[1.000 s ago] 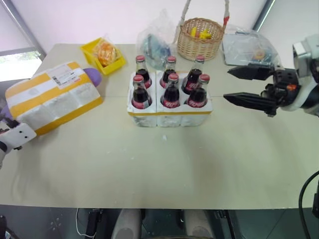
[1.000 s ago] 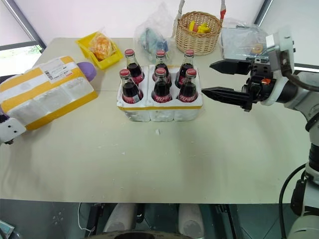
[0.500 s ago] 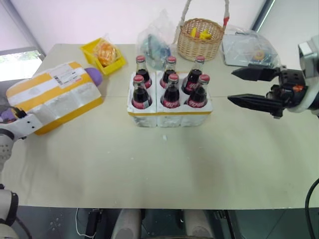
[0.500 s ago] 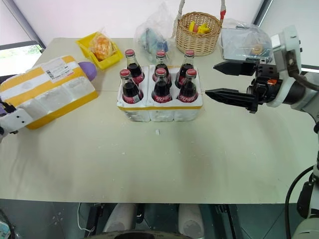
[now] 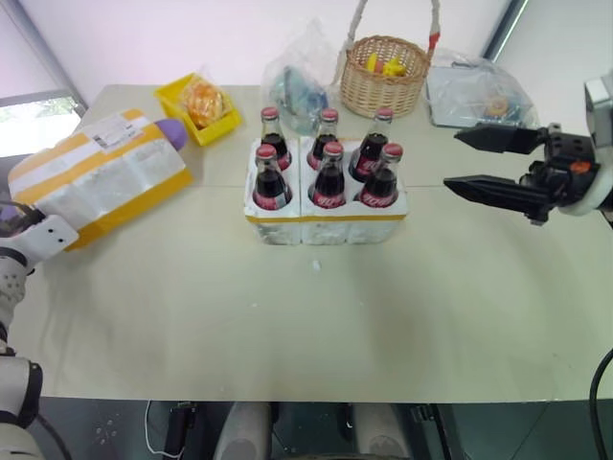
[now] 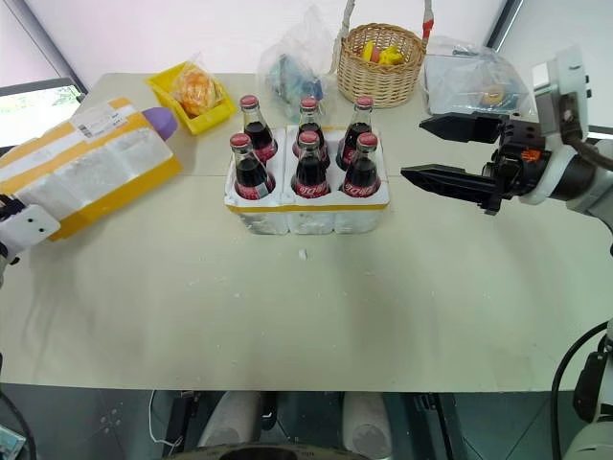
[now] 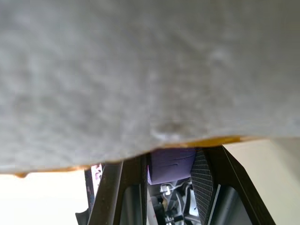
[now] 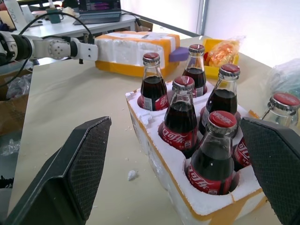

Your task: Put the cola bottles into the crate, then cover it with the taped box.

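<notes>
Six cola bottles (image 5: 330, 177) with red caps stand in the wells of the crate (image 5: 326, 228), a white foam block with a yellow strip, at the table's middle. At the far left lies the taped box (image 5: 101, 177), white foam with yellow bands and a purple end (image 5: 170, 134). My left gripper (image 5: 29, 230) is at the box's near end; in the left wrist view its fingers (image 7: 123, 187) are shut on a purple piece (image 7: 171, 164) under the foam. To the right of the crate, my right gripper (image 5: 452, 159) hovers open and holds nothing, pointing at the bottles.
Behind the crate stand a small yellow bin (image 5: 201, 105) with a snack bag, a wicker basket (image 5: 386, 75) and clear plastic bags (image 5: 302, 81). Another clear bag (image 5: 484, 91) lies at the back right. Foam crumbs (image 5: 314, 265) dot the beige table (image 5: 335, 326).
My left gripper came up to the taped box's near end and shut on it. The box has tilted and shifted a little toward the back left. The right gripper barely moved.
</notes>
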You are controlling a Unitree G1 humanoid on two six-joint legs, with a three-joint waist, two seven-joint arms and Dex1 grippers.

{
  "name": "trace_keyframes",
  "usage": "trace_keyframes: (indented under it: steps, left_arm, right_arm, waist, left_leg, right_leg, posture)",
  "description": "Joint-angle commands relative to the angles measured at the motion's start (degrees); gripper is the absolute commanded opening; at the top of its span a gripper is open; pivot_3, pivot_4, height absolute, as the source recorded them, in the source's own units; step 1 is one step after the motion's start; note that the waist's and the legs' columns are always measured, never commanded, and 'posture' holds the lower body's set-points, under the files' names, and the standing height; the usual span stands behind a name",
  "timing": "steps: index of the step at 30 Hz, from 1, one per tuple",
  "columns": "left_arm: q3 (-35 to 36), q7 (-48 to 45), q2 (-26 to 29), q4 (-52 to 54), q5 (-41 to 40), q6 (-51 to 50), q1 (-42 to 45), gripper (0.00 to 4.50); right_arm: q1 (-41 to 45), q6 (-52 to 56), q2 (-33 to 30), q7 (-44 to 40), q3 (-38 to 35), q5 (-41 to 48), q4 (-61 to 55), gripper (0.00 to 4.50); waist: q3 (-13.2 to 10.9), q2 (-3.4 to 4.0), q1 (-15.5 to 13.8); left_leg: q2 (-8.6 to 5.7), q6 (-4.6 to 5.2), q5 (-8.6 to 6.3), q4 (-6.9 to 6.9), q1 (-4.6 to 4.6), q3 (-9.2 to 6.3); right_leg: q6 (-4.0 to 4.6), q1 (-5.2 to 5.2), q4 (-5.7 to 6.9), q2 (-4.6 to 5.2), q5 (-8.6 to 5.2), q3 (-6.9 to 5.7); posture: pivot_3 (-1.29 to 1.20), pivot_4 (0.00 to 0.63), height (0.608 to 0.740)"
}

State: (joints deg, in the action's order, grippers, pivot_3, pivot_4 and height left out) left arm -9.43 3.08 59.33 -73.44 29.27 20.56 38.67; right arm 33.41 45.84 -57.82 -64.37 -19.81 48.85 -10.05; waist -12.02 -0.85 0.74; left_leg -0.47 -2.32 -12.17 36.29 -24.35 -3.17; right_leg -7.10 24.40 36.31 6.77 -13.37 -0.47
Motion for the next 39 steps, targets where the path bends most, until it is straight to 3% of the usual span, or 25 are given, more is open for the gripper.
trace_keyframes:
  steps: [1, 8, 12, 16, 21, 29, 39]
  left_arm:
    - [1.05, -0.83, 3.16, 1.71, -1.30, 1.48, 2.28, 1.10]
    - [3.83, -7.68, 9.25, 11.07, -4.14, 6.61, 9.81, 1.10]
    - [6.41, -12.40, 9.50, 16.80, -7.52, 7.25, 12.98, 1.10]
    - [7.47, -23.81, 6.37, 31.29, -13.06, 2.50, 20.04, 1.10]
    - [6.71, -34.79, 0.86, 51.97, -16.37, -10.75, 19.77, 1.10]
    - [1.46, -46.01, -5.09, 76.44, -12.11, -28.71, 17.65, 1.10]
    - [-4.90, -49.55, -4.90, 84.92, 1.27, -32.36, 11.59, 1.10]
  right_arm:
    - [-0.50, -0.96, -1.77, -0.15, -3.01, 0.49, -1.23, 4.50]
    - [-3.13, -0.39, -3.48, -1.30, -4.73, 0.36, 0.28, 4.50]
    - [-4.53, -2.73, -3.21, -0.43, -4.03, -2.36, 1.37, 4.50]
    - [-8.00, -4.97, -3.28, -3.23, -4.34, -3.74, 3.15, 4.50]
    - [-7.82, -6.61, -2.20, -3.09, -3.37, -4.51, 4.75, 4.50]
    - [-8.29, -7.36, -0.16, -1.88, -3.11, -4.53, 4.63, 4.50]
    - [-8.57, -6.98, 1.56, 0.05, -4.12, -3.43, 3.72, 4.50]
  waist:
    - [0.01, -0.03, -0.04]
    - [0.05, -0.36, -0.22]
    - [0.06, -0.36, -0.07]
    - [0.05, -0.39, -0.02]
    - [0.05, -0.39, 0.01]
    - [0.05, -0.38, 0.56]
    - [0.04, -0.37, 0.11]
  left_leg:
    - [0.00, -0.02, 0.01, 0.00, -0.01, 0.00]
    - [0.00, -0.09, 0.05, 0.00, -0.06, -0.03]
    - [-0.02, -0.11, 0.06, 0.01, -0.05, 0.00]
    - [0.02, -0.10, 0.07, -0.02, -0.04, -0.03]
    - [-0.02, -0.11, 0.08, 0.09, -0.09, 0.01]
    - [0.00, -0.09, 0.09, 0.09, -0.02, 0.01]
    - [-0.01, -0.08, 0.09, 0.17, -0.04, -0.01]
  right_leg:
    - [0.00, 0.00, 0.00, 0.00, 0.00, 0.00]
    - [0.00, 0.00, -0.02, 0.00, 0.00, 0.00]
    - [-0.03, -0.03, -0.06, 0.01, 0.02, 0.03]
    - [-0.03, -0.03, -0.03, -0.08, 0.02, 0.03]
    - [-0.10, -0.05, -0.05, -0.05, 0.06, 0.12]
    - [-0.10, -0.04, 0.03, -0.10, 0.06, 0.18]
    - [-0.10, -0.05, 0.03, -0.12, 0.06, 0.19]
  posture:
    - [0.00, 0.150, 0.737]
    - [0.00, 0.150, 0.737]
    - [0.00, 0.150, 0.737]
    - [0.00, 0.150, 0.737]
    - [0.00, 0.150, 0.737]
    - [0.00, 0.150, 0.737]
    - [0.00, 0.150, 0.737]
